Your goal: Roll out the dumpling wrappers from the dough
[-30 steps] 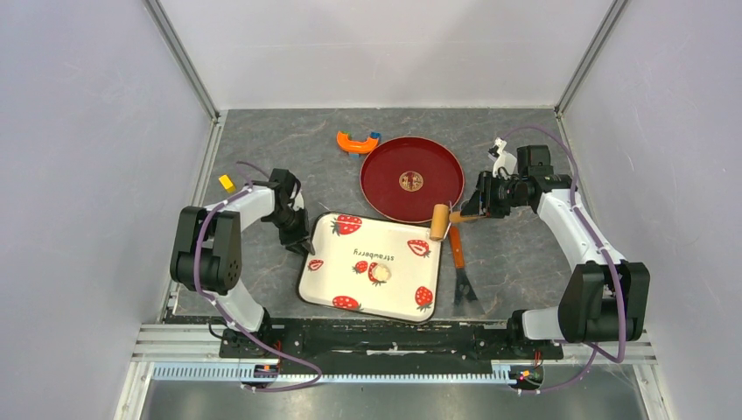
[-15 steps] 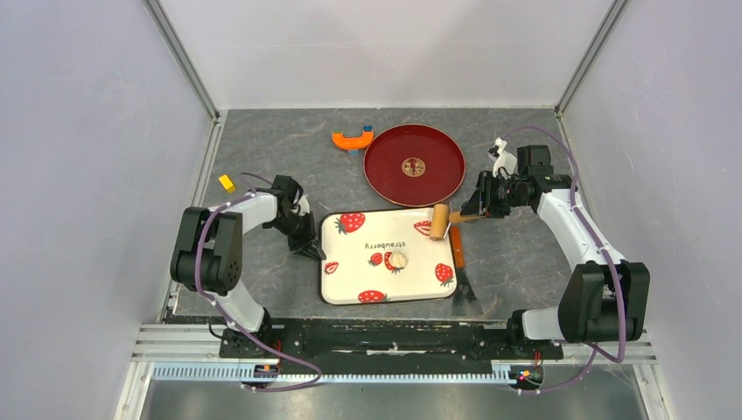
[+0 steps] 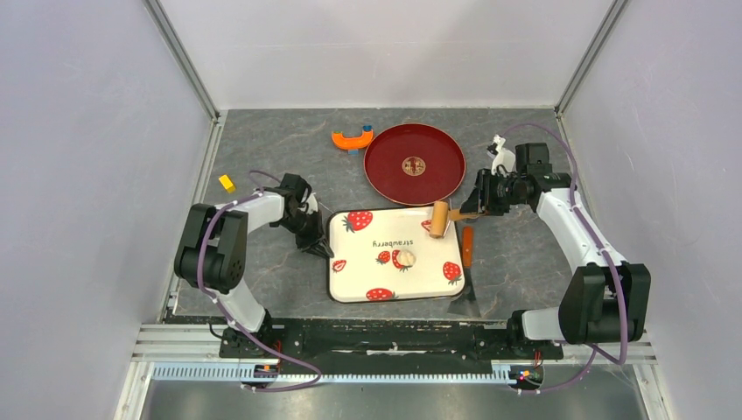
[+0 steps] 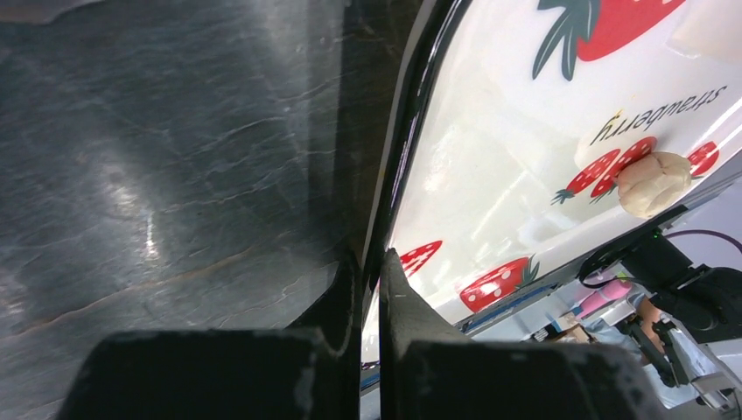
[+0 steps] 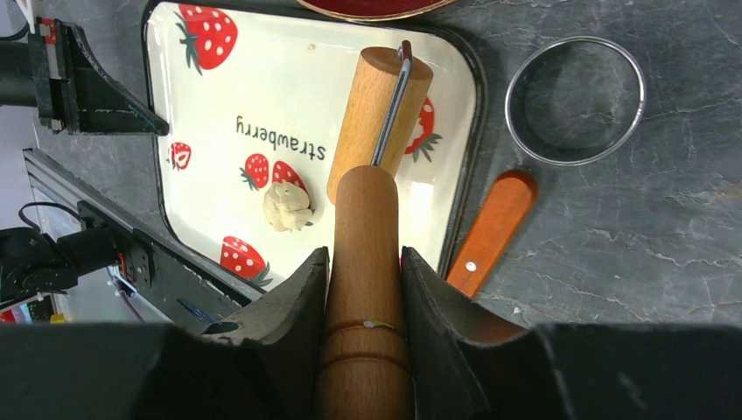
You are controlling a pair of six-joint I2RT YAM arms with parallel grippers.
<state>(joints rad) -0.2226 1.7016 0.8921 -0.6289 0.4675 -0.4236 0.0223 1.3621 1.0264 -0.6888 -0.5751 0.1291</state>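
Observation:
The dough [image 3: 408, 259] is a small pale lump on the white strawberry tray [image 3: 385, 278]; it also shows in the wrist views [image 5: 288, 207] [image 4: 653, 182]. My left gripper [image 3: 320, 248] is shut on the tray's dark left rim [image 4: 411, 131], one finger inside the rim and one outside [image 4: 372, 260]. My right gripper [image 3: 473, 208] is shut on the wooden roller's handle [image 5: 366, 227]. The roller's cylinder [image 5: 376, 114] hangs over the tray's far right corner, short of the dough. No dumpling wrappers are in view.
A red round plate [image 3: 413, 164] lies just behind the tray. A scraper with an orange handle [image 3: 466, 255] lies against the tray's right side, and a metal ring [image 5: 576, 99] lies beyond it. An orange-and-blue U-shaped piece [image 3: 353, 139] and a yellow block [image 3: 227, 183] sit at the back left.
My left gripper has shut on the tray's rim and moved right, sliding and turning the tray to the right. The scraper shifted with it. The right arm has barely moved.

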